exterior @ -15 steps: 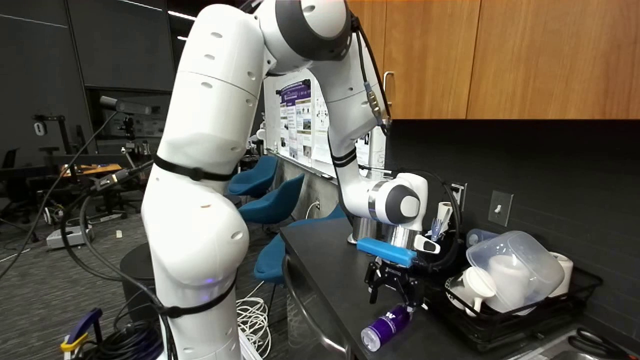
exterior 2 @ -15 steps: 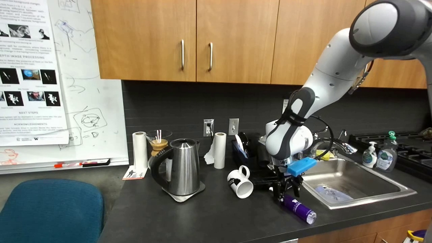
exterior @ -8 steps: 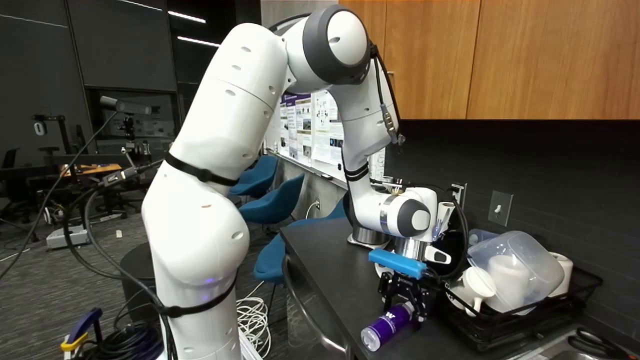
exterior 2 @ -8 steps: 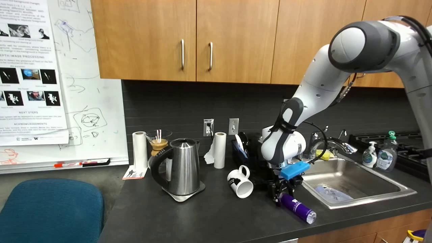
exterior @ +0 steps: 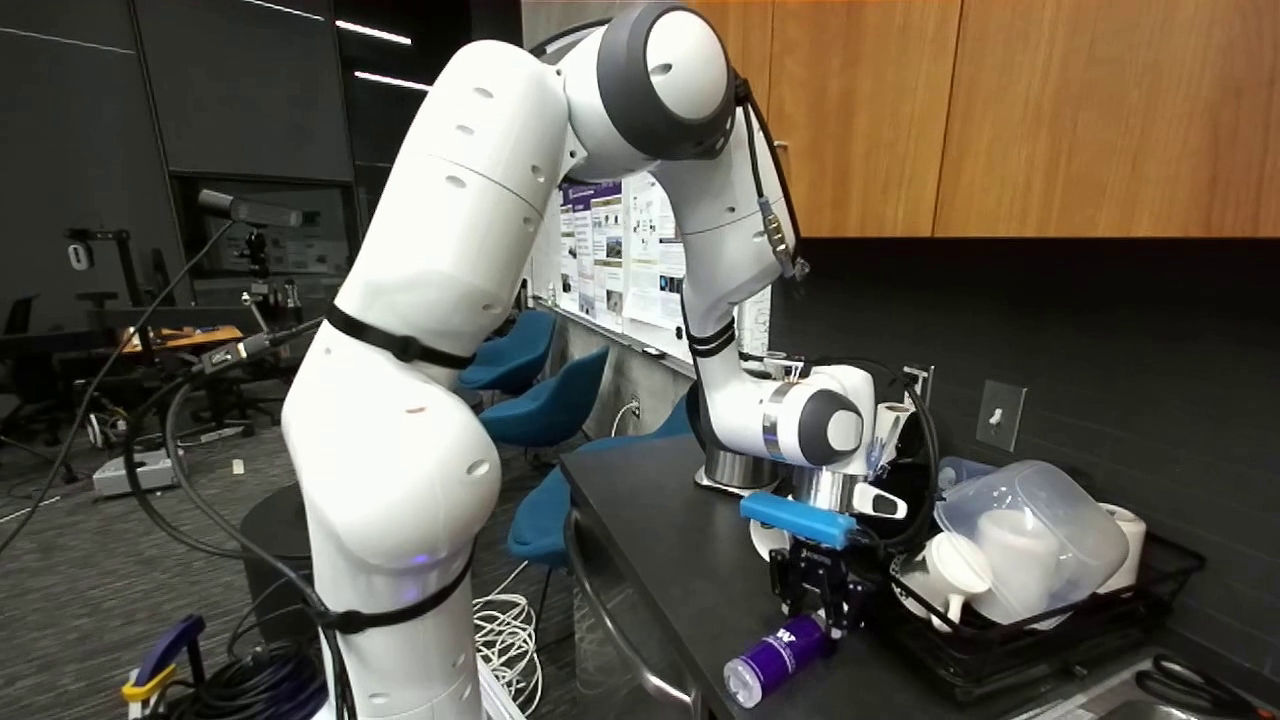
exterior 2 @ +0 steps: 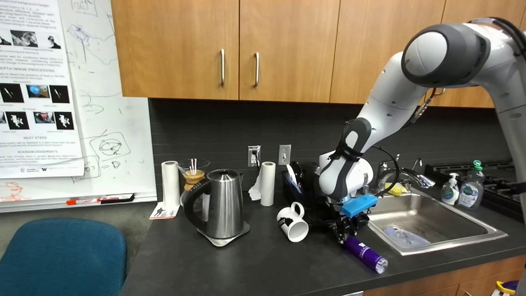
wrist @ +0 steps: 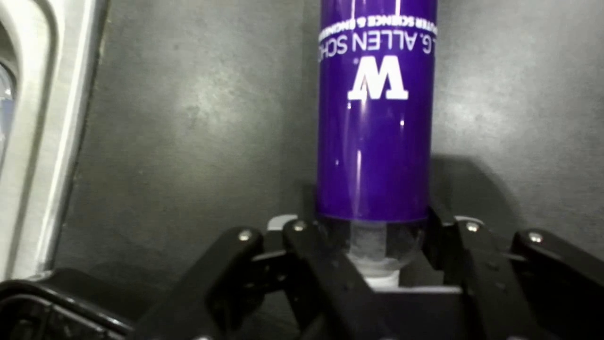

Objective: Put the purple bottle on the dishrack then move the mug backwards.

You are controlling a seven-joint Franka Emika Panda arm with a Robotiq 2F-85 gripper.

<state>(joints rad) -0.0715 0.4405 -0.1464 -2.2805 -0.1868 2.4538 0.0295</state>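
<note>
One change: pincer [wrist: 377,241], spread half-second ago, now narrowed, closing on bottle [wrist: 375,141] at capped end. Bottle juts ahead of pincer, seemingly on counter [exterior 2: 254,263]; rack [exterior: 985,668] just beside pincer, mug [exterior 2: 294,228] near. Grasp still closing; lift to rack can follow.

Sink [exterior 2: 448,224], kettle [exterior 2: 225,205], whiteboard [exterior 2: 111,119] and research poster [exterior 2: 39,127] show a lab or office kitchenette.

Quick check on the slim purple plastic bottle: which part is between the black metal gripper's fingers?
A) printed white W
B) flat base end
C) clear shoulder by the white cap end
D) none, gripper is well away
C: in the wrist view the black metal gripper has a finger on either side of the clear shoulder of the slim purple plastic bottle.
</note>
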